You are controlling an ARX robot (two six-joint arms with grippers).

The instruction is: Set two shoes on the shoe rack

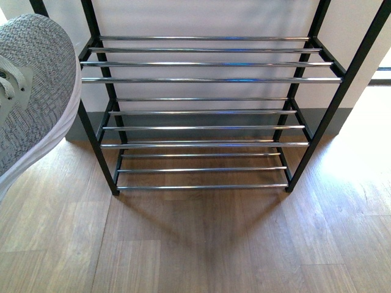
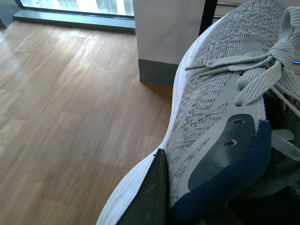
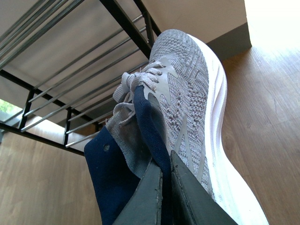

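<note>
The shoe rack (image 1: 208, 79) stands ahead against the wall, a black frame with three tiers of chrome bars, all bare. One grey knit sneaker (image 1: 36, 91) hangs at the far left of the front view, toe up, level with the top tier. In the left wrist view my left gripper (image 2: 165, 187) is shut on this sneaker (image 2: 211, 112) at its navy collar, with one dark finger (image 2: 150, 197) outside the side wall. My right gripper (image 3: 165, 159) is shut on the navy collar of a second grey sneaker (image 3: 187, 93), held in front of the rack's bars (image 3: 70, 61).
Wood plank floor (image 1: 201, 244) spreads in front of the rack. Behind it is a white wall with a grey skirting (image 1: 195, 119). A white pillar (image 2: 164, 33) and a window sill (image 2: 70, 18) lie to the left. Bright light falls on the floor at right (image 1: 366, 152).
</note>
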